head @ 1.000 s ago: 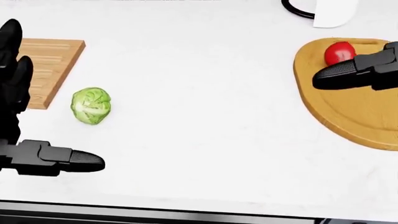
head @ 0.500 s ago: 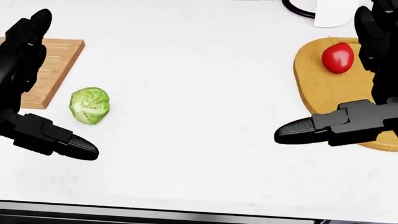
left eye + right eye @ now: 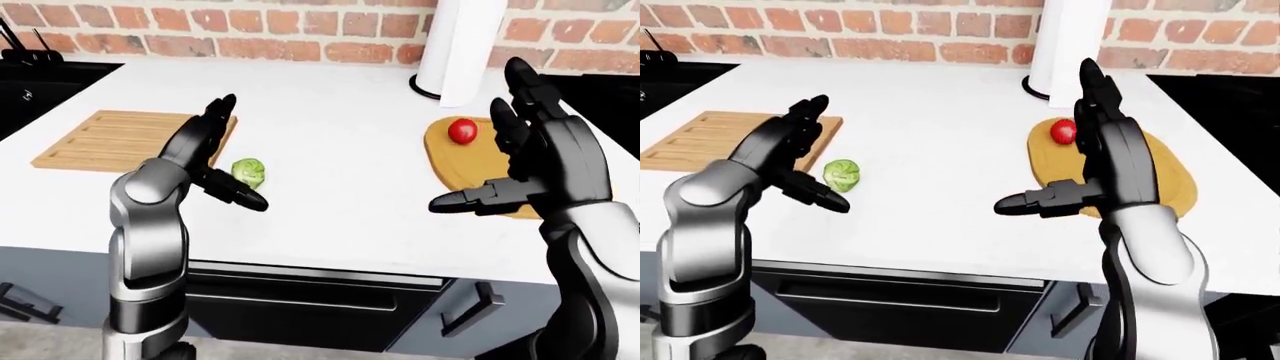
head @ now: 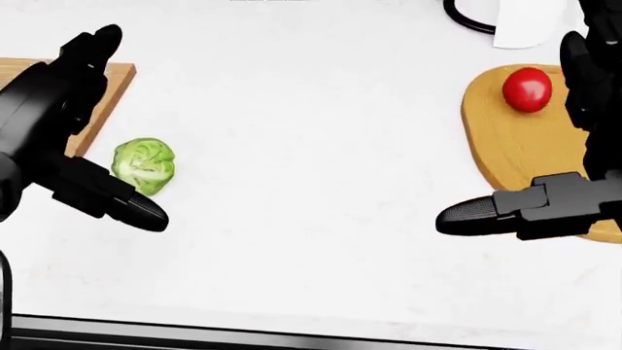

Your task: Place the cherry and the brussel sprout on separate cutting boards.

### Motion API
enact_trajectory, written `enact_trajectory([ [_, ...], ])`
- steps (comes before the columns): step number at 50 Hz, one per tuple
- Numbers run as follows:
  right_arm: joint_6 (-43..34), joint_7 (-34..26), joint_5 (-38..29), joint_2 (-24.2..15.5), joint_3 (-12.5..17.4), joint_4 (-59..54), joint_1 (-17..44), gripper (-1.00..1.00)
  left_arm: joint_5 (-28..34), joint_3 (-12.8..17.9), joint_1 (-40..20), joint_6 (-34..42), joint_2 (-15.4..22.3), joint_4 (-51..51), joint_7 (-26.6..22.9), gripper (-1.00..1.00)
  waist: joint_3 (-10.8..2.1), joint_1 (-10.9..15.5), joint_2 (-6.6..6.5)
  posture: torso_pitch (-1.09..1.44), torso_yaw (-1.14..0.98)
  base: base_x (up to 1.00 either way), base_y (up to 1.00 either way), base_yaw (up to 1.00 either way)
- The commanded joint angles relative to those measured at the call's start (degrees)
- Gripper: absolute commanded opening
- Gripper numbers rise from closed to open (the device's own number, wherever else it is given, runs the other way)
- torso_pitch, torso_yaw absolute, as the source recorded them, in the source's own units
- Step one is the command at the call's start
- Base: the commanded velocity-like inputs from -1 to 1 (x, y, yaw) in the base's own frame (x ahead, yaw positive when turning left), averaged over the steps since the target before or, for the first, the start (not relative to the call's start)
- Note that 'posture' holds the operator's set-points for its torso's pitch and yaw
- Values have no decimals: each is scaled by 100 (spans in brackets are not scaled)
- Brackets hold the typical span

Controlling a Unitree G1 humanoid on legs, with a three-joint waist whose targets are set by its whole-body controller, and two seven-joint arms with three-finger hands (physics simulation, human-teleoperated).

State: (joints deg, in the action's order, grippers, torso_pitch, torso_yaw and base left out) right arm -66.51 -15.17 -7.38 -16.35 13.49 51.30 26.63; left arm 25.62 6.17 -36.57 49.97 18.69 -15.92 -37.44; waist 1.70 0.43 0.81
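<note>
The green brussel sprout point(image 4: 144, 165) lies on the white counter just right of the rectangular wooden board point(image 3: 110, 139). My left hand point(image 3: 234, 154) is open. Its thumb reaches under the sprout in the head view and its fingers point(image 4: 78, 62) stand above it, over the board's corner. I cannot tell whether it touches the sprout. The red cherry point(image 4: 527, 90) rests near the top of the round wooden board point(image 4: 515, 153) at the right. My right hand point(image 3: 480, 146) is open over that board, clear of the cherry, thumb pointing left.
A white paper towel roll point(image 3: 460, 45) on a dark base stands above the round board, by the brick wall. A black stove point(image 3: 40, 71) lies at the far left. The counter's near edge point(image 4: 292, 328) runs along the bottom, above a dark drawer.
My left hand has swung up and right, closing in around the sprout. My right hand drew back from the cherry, and its thumb dropped to the board's lower edge.
</note>
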Motion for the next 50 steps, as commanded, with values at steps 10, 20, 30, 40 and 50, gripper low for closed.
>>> enact_trajectory([
  [10, 228, 140, 84, -79, 80, 83, 50, 100, 216, 67, -147, -328, 57, -47, -125, 100, -133, 2, -5, 0, 0, 0, 0, 0],
  [20, 246, 174, 142, -85, 112, 101, -7, 100, 394, 8, -195, -503, -13, 135, -286, 100, -137, 4, 12, 0, 0, 0, 0, 0],
  [30, 258, 175, 185, -80, 159, 135, -89, 100, 404, 0, -219, -660, -103, 414, -254, 80, -141, 5, 18, 0, 0, 0, 0, 0],
  [40, 358, 206, 234, -91, 278, 50, -150, 100, 362, -25, -213, -844, -154, 727, -151, 58, -145, 8, 22, 0, 0, 0, 0, 0],
  [50, 468, 420, 577, -278, 838, -30, -242, 100, 351, -48, -200, -981, -166, 930, -87, 61, -156, 18, 39, 0, 0, 0, 0, 0],
])
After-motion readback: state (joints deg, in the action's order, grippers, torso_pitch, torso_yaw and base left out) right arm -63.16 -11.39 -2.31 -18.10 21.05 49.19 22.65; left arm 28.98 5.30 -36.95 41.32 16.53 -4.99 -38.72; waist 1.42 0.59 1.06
